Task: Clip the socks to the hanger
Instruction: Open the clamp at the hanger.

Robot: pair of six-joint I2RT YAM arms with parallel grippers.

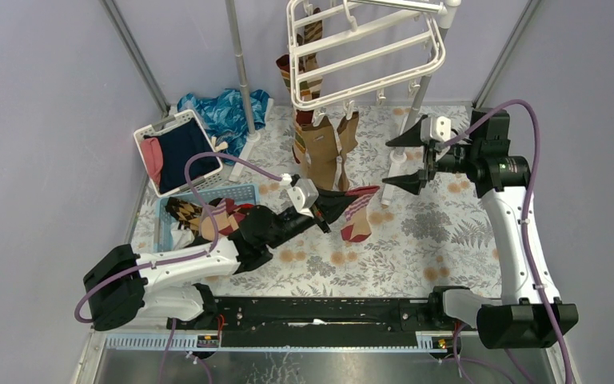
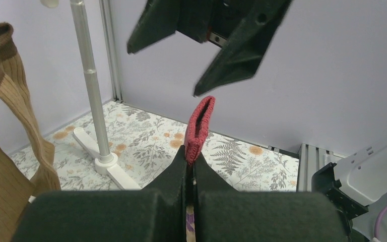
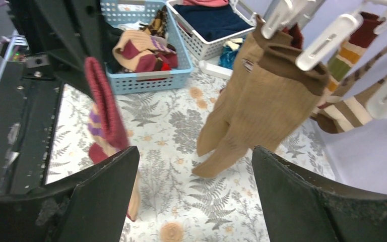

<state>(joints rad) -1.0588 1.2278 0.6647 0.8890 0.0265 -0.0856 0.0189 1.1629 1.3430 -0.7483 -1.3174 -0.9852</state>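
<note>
The left gripper (image 2: 190, 160) is clenched on a red-cuffed sock (image 2: 200, 126). The cuff stands up above the pinched fingers, and the striped foot droops toward the floral mat (image 1: 440, 232), below and in front of the hanger (image 1: 368, 82). The right gripper (image 1: 400, 162) hangs released, jaws spread wide with nothing between them, just right of that cuff and under the hanger's right side. Two tan socks (image 1: 320, 152) hang clipped from the hanger's near edge, and striped socks (image 3: 342, 113) are clipped farther back. Well to the left of the hanger, a blue basket (image 1: 236, 190) holds more socks, beside a white basket (image 1: 164, 122).
</note>
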